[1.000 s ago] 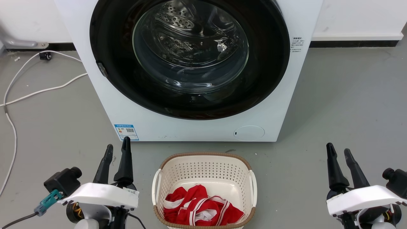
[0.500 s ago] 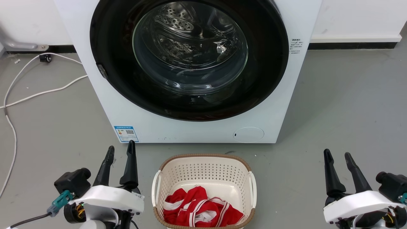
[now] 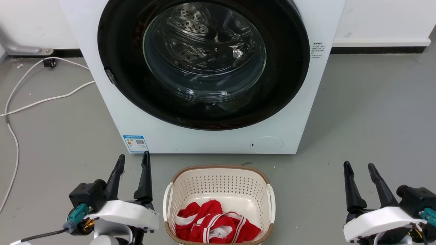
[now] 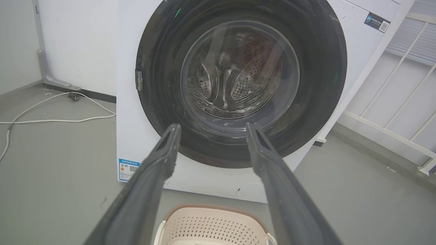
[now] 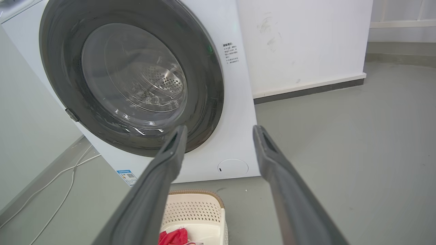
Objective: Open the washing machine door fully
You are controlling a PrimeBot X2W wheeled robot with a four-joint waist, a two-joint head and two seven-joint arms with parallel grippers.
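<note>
The white washing machine (image 3: pixel 218 139) stands on the floor ahead, its round black washing machine door (image 3: pixel 122 85) lying flush against the front, glass bowl in the middle. A small metal piece (image 3: pixel 109 76) sits on the door's left rim. My left gripper (image 3: pixel 133 160) is open at lower left, well short of the machine, nothing between its fingers. My right gripper (image 3: pixel 358 166) is open at lower right, also empty. The door (image 4: pixel 163 68) faces the left wrist view past the open fingers (image 4: pixel 163 156). In the right wrist view the door (image 5: pixel 204 81) shows at an angle.
A cream perforated basket (image 3: pixel 218 177) with red and white cloth (image 3: pixel 214 224) stands on the floor just in front of the machine, between my grippers. White cables (image 3: pixel 44 98) trail over the grey floor at left. A white wall (image 3: pixel 381 20) runs behind.
My left gripper has shifted right and slightly down in the picture; the right gripper has moved a little left. The head view has tilted slightly. The door has not moved.
</note>
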